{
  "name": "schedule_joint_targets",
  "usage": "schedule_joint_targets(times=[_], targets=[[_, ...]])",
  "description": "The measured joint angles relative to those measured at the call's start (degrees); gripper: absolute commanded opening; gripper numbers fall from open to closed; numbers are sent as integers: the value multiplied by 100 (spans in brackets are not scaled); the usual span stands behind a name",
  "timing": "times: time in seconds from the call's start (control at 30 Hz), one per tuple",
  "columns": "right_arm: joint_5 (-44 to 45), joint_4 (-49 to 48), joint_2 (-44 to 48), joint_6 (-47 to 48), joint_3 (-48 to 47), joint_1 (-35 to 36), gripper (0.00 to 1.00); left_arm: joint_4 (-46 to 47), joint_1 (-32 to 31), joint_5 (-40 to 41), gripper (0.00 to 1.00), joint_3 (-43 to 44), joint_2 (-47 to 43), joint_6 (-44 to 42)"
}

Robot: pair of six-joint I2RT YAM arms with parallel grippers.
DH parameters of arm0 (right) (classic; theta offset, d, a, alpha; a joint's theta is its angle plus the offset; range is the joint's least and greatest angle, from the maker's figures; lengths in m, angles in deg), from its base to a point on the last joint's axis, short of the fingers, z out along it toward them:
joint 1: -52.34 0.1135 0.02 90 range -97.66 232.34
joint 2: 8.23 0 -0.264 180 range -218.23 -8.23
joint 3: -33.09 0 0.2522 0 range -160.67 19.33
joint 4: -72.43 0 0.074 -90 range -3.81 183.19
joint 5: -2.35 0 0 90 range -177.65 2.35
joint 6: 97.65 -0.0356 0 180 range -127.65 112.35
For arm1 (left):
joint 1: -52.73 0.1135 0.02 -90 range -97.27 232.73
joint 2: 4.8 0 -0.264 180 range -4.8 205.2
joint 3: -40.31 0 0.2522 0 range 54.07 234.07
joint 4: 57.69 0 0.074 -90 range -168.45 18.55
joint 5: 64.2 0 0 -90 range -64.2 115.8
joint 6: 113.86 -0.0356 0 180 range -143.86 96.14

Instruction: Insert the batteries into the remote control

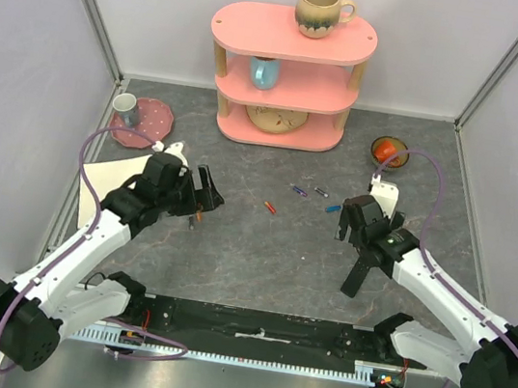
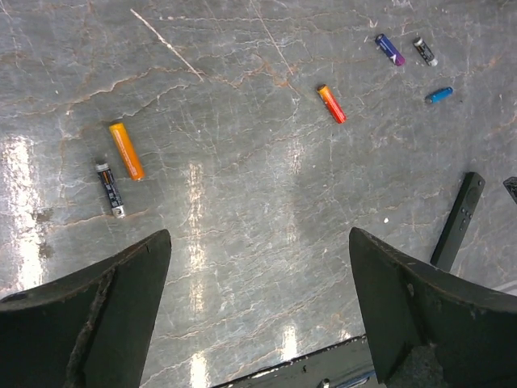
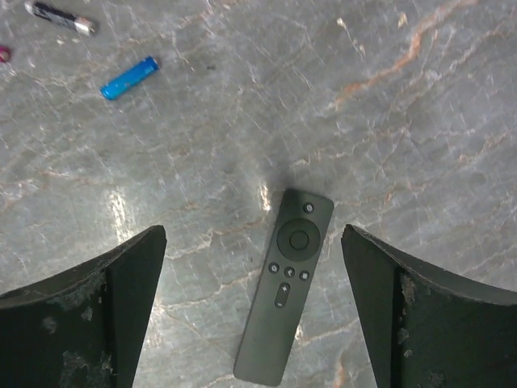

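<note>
Left gripper (image 2: pixel 258 234), right gripper (image 3: pixel 252 230): spread wide, empty. Remote control (image 3: pixel 287 291) under right gripper. Batteries (image 2: pixel 331 103) loose mid table (image 1: pixel 257 272), off edges.

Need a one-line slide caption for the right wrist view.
Open right gripper hovers over the button-side-up remote control; blue battery and dark battery lie beyond.

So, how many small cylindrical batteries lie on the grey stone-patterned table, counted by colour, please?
Plain orange cylindrical battery: 1
Red-orange cylindrical battery: 1
Purple and blue cylindrical battery: 1
Light blue cylindrical battery: 1
Dark grey or black cylindrical batteries: 2
Total: 6
</note>
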Motion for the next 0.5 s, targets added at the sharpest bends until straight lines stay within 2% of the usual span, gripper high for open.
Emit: schedule_joint_targets(times=[0.2, 0.5], targets=[[-24, 483, 275, -555, 234, -4, 98, 398, 2, -380, 91, -415, -203, 92], [-472, 682, 245, -1478, 901, -136, 88, 1351, 0, -1130, 84, -1305, -890, 476]])
